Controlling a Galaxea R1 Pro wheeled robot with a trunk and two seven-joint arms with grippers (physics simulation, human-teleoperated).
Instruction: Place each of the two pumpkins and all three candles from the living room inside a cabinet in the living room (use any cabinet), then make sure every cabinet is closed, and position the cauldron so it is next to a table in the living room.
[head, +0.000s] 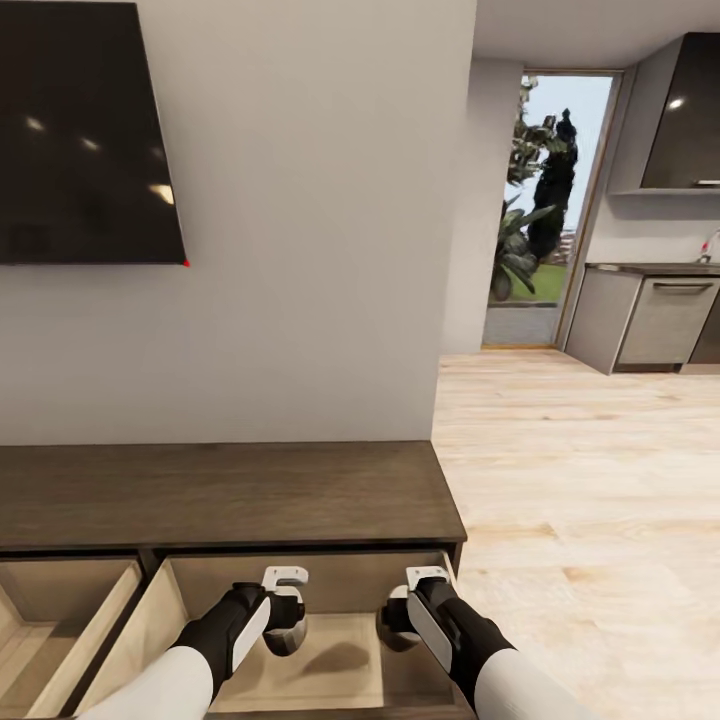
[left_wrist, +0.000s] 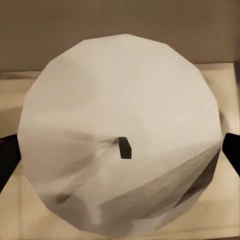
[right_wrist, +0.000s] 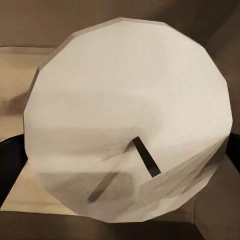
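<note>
The long dark-brown cabinet (head: 220, 490) stands against the wall with two drawers pulled open. Both my arms reach down into the right drawer (head: 340, 665). In the left wrist view a white candle (left_wrist: 115, 100) with a short dark wick sits between the dark fingers (left_wrist: 231, 152), held over the pale drawer floor. The right wrist view shows a second white candle (right_wrist: 125, 90) held the same way between its fingers (right_wrist: 10, 167), near the drawer's right wall. My left gripper (head: 285, 615) and right gripper (head: 400, 612) are each shut on a candle. The pumpkins, cauldron and table are out of view.
A black TV (head: 80, 130) hangs on the wall above the cabinet. The left drawer (head: 60, 620) is also open. Light wooden floor (head: 580, 480) stretches to the right toward grey kitchen units (head: 650, 320) and a glass door (head: 540, 200).
</note>
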